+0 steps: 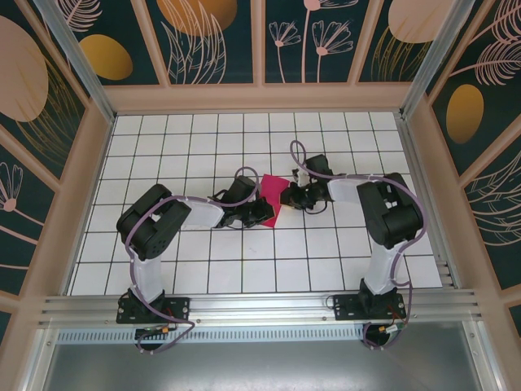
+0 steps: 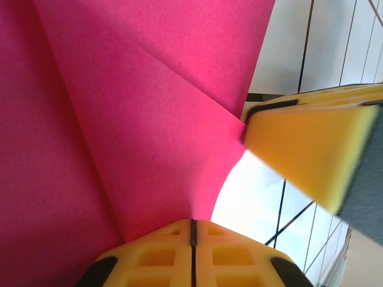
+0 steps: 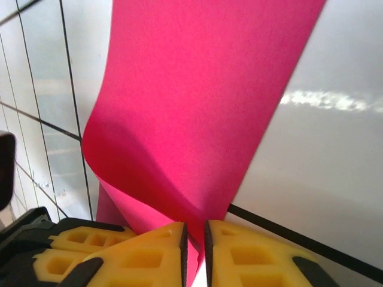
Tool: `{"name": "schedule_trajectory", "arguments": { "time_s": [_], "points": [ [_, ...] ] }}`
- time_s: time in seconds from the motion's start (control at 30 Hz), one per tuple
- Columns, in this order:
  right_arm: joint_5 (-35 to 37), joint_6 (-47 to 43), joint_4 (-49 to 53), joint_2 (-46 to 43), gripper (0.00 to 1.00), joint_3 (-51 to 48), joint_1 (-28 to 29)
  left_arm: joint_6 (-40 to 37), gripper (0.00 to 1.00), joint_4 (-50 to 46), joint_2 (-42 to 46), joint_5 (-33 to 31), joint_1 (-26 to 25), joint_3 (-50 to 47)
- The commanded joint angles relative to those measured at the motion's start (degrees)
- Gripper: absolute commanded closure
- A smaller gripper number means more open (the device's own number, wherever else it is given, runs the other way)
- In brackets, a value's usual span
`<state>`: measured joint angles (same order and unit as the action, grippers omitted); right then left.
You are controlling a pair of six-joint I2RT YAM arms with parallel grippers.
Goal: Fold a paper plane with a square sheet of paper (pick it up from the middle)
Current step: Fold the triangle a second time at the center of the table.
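**Paper pinched between both grippers at mid-table**

Top view: I see the paper (image 1: 269,194) just off the centre of the tiled table (image 1: 203,265), a small creased magenta shape held between the two arms. My left gripper (image 1: 262,215) meets it at its 7 o'clock corner. My right gripper (image 1: 286,198) meets it at its 3 o'clock edge. The two grippers are close together, with only the paper between them.

Left wrist: the left pincer sits at 6 o'clock in the frame, its yellow fingers pressed together and clamped on a corner of the paper. The sheet fans up toward 11 o'clock with a diagonal crease across it. A yellow finger of the right gripper touches the paper's edge at 3 o'clock.

Right wrist: the right fingers, at 6 o'clock, stand a narrow slit apart. The paper's lower edge runs into that slit, and the sheet curls up toward 12 o'clock. The left gripper shows at 7 o'clock.
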<state>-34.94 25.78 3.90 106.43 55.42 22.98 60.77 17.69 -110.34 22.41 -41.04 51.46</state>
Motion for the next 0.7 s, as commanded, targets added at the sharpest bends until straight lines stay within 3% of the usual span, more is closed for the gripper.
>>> {"name": "schedule_trajectory", "arguments": {
  "time_s": [0.0,0.3,0.67],
  "points": [
    [4.7,-0.5,-0.1,-5.0,0.81,0.4,0.4,1.2,0.92,-7.7,-0.5,-3.8,-0.1,-0.8],
    [2.0,-1.1,-2.6,-3.6,0.89,-1.3,3.0,2.4,0.94,-7.8,-0.6,-4.6,-0.2,-0.9],
    [2.1,-1.6,-0.4,1.3,0.91,0.8,3.4,2.9,0.94,-7.4,-0.4,-4.5,-0.2,-0.9]
  ]
}}
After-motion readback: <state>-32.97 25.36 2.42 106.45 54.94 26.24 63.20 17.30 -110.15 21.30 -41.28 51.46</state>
